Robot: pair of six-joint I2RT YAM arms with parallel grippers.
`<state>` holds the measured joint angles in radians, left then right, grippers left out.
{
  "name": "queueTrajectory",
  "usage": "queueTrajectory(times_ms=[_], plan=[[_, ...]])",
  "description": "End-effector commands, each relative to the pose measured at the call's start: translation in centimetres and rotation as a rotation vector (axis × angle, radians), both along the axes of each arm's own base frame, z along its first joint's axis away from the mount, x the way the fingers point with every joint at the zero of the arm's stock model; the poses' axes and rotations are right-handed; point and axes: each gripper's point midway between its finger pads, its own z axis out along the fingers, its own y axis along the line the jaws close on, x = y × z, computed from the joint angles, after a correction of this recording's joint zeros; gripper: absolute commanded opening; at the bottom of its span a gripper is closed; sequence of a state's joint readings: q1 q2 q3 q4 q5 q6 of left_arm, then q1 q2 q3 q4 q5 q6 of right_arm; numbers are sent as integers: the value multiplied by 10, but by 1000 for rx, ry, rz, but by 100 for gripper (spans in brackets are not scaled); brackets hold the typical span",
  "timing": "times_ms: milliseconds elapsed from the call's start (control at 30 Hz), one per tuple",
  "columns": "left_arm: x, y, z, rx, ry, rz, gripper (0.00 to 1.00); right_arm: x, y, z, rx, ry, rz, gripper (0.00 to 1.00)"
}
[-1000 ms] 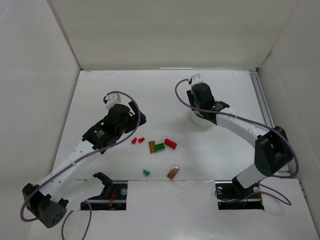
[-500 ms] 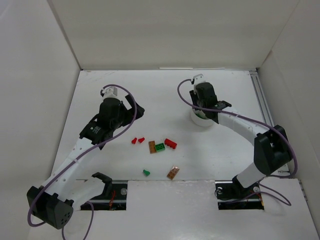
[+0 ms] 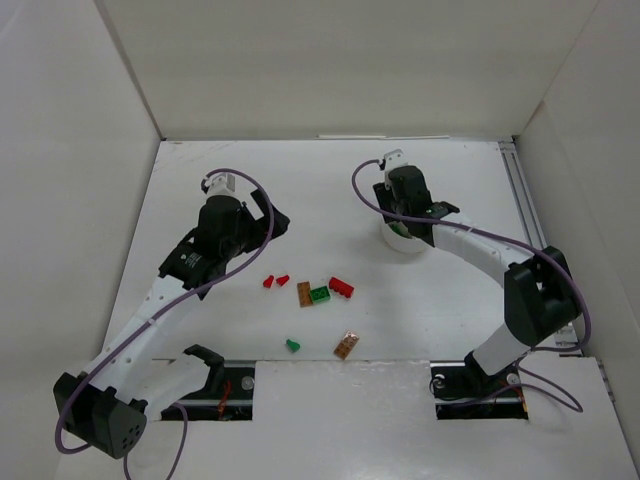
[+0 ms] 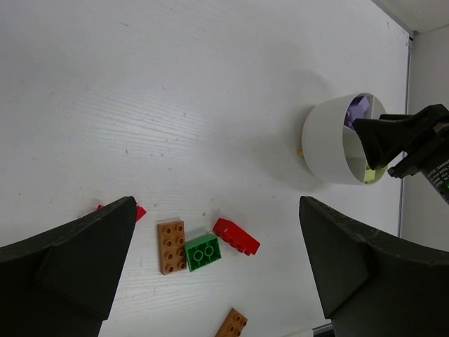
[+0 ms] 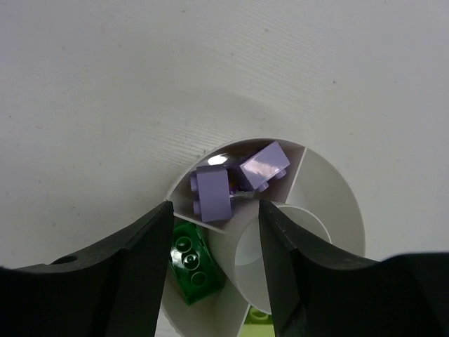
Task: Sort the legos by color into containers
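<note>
The round white dish point(image 3: 403, 240) stands right of centre, and my right gripper point(image 3: 402, 222) hovers open and empty right over it. In the right wrist view, my right gripper point(image 5: 214, 210) frames the dish rim point(image 5: 330, 182): two purple bricks point(image 5: 214, 195) in one wedge, a green brick point(image 5: 193, 263) in another, and a pale yellow-green one point(image 5: 258, 319) at the bottom edge. My left gripper point(image 3: 274, 222) is open and empty, above and left of the loose bricks. Below my left gripper point(image 4: 216, 203) lie a brown brick point(image 4: 171, 247), a green brick point(image 4: 202, 252) and a red brick point(image 4: 236, 236).
Two small red pieces point(image 3: 275, 281) lie left of the brown brick point(image 3: 304, 294). A small green piece point(image 3: 293, 345) and an orange-brown brick point(image 3: 346, 345) lie near the front edge. White walls enclose the table on three sides.
My left arm has pulled back slightly, away from the loose bricks, then held still. My right gripper has stayed over the dish with only a slight shift.
</note>
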<state>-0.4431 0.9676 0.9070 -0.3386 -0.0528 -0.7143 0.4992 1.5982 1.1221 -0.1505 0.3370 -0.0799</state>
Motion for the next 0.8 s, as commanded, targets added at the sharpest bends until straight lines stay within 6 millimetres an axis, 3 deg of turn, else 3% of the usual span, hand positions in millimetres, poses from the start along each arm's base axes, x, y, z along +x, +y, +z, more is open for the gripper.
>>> queueTrajectory(times_ms=[0,133,300,367,500,767], plan=[[-1,2,4,2,-25,-7,100,4,3,12,19,-33,-11,57],[-2,4,2,11,-19,1,100,5,2,21,23,-52,-20,60],[-9,9,-1,25,1,8,100,-4,16,55,55,-122,26,62],[-14,11,-11,34,38,13,100,-10,23,70,73,-151,46,70],[-30,15,-38,38,136,26,100,-45,57,90,116,-187,219,82],[-76,4,-89,-73,304,-29,100,-153,120,48,79,-124,660,84]])
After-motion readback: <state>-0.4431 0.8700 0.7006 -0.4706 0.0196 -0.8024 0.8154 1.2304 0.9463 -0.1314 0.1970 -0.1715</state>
